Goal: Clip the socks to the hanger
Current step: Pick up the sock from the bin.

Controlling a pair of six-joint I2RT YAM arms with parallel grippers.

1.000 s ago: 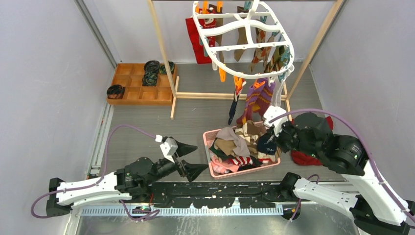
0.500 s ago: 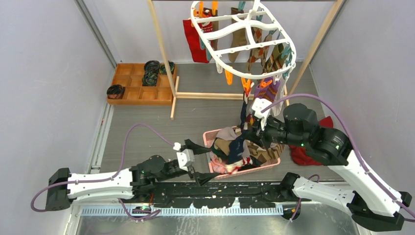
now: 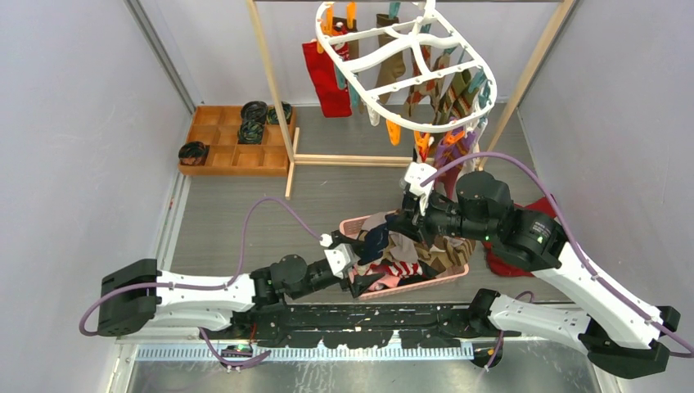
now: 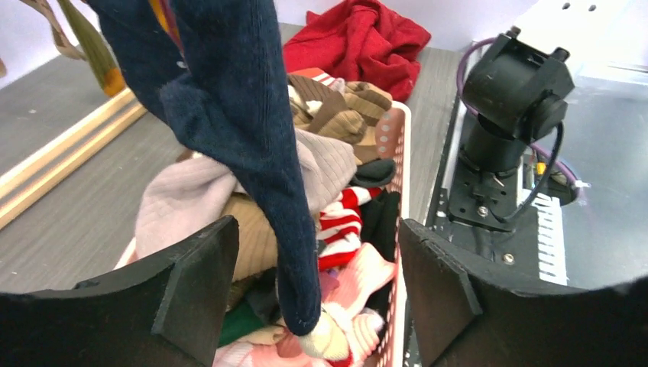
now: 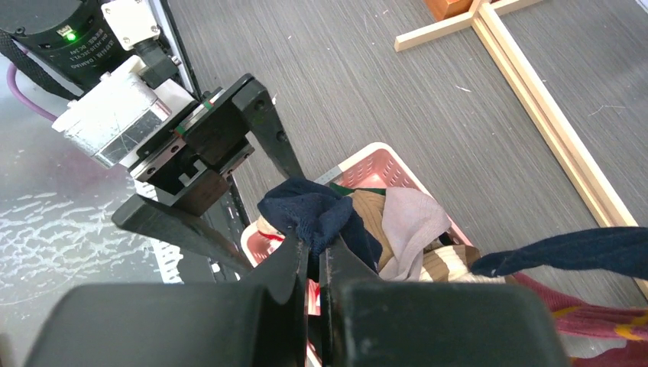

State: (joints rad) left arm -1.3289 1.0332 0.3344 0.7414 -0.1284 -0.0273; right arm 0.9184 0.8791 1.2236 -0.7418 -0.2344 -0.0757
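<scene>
The right tool (image 5: 313, 256), clamped on a navy sock (image 4: 229, 99), dangles it over the basket (image 4: 395, 145). The left tool (image 4: 317, 229) has its jaws apart around the sock. The next move probably calls for pinching the toe, then lifting to the hanger (image 3: 353, 82) behind.

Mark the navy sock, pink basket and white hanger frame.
Dark navy knitted sock (image 4: 229, 115), left wrist view, middle of hanging fabric.
Pink perforated plastic basket (image 3: 434, 280), top view, near rim.
White oval plastic hanger frame (image 3: 407, 127), top view, lower rim.
</scene>
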